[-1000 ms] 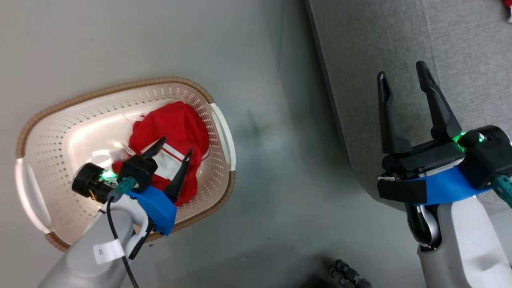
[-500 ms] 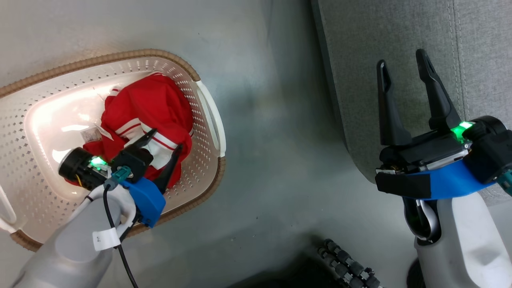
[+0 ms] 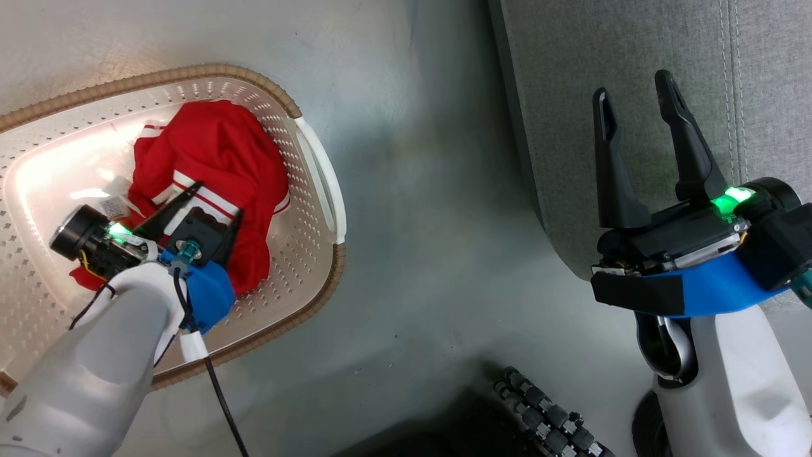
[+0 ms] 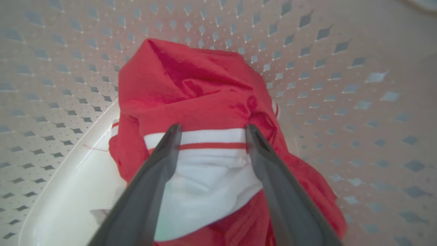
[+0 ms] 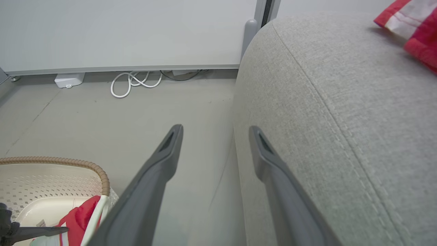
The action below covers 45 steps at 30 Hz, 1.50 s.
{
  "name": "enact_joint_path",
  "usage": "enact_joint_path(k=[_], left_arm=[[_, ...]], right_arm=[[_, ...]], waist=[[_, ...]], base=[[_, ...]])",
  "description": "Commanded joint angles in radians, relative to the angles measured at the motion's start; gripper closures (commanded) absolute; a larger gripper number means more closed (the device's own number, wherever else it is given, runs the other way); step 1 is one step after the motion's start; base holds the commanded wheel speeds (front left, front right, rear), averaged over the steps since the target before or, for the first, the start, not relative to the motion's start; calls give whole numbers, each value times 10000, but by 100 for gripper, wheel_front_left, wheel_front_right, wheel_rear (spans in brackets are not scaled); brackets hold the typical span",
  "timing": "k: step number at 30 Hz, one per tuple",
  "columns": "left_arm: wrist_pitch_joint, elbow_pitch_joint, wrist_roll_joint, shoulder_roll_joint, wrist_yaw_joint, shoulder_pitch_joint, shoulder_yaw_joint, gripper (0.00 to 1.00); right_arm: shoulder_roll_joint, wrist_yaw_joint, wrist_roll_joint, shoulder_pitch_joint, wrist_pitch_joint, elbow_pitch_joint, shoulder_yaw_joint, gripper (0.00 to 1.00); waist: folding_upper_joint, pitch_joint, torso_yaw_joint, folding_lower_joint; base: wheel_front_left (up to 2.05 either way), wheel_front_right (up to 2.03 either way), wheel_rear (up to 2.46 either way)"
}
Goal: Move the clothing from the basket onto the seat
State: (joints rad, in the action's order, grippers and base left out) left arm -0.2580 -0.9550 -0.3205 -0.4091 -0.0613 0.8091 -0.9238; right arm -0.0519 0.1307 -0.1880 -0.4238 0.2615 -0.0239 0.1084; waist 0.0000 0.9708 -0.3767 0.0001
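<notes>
The clothing point(image 3: 209, 158), a red heap with white stripes, lies in the cream perforated basket point(image 3: 317, 184) on the floor at left. My left gripper point(image 3: 219, 202) is down inside the basket, open. In the left wrist view its fingers point(image 4: 212, 127) straddle the white striped band of the clothing point(image 4: 191, 82) against the basket wall point(image 4: 341, 85). My right gripper point(image 3: 634, 89) hangs open and empty beside the front corner of the grey seat point(image 3: 558, 63). In the right wrist view it point(image 5: 215, 128) points along the seat's edge point(image 5: 324, 102). Another red and white garment point(image 5: 413, 24) lies on the seat.
Grey floor runs between basket and seat. A dark ribbed wheel point(image 3: 545, 412) of my base shows at the bottom. By the far wall lie a coiled white cable point(image 5: 135, 83) and a small white box point(image 5: 68, 80). The basket's brown rim point(image 5: 68, 161) is low at left.
The head view has shifted, sliding the basket leftward and upward in the picture. My left gripper has tipped down closer onto the clothing, staying open. The right gripper has hardly moved.
</notes>
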Motion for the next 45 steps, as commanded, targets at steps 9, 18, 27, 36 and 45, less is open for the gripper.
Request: enact_joint_path(k=[9,18,27,36,45], left_arm=[[-4,-911,411,228,675,702,-246,0],[-61,-1153,701,534,14,787,-822,0],[52,-1967,709,818,772,1092,-858,0],[233,-2560,667,921,932,1387,-967,0],[301,-2823,305,1063,818,1360,-814,100]], right_arm=[[26,1,-267,-106,51,-18,31,0],[26,1,-516,-169,52,-44,107,0],[26,1,-491,23,50,-136,24,0],[26,1,-532,170,51,-179,27,0],[26,1,-538,84,51,-125,96,0]], waist=[[0,41,-45,-1],[0,18,-88,-1],[0,22,-54,-1],[0,40,-7,-1],[0,8,-12,-1]], base=[[0,0,0],[0,0,0],[0,0,0],[0,0,0],[0,0,0]])
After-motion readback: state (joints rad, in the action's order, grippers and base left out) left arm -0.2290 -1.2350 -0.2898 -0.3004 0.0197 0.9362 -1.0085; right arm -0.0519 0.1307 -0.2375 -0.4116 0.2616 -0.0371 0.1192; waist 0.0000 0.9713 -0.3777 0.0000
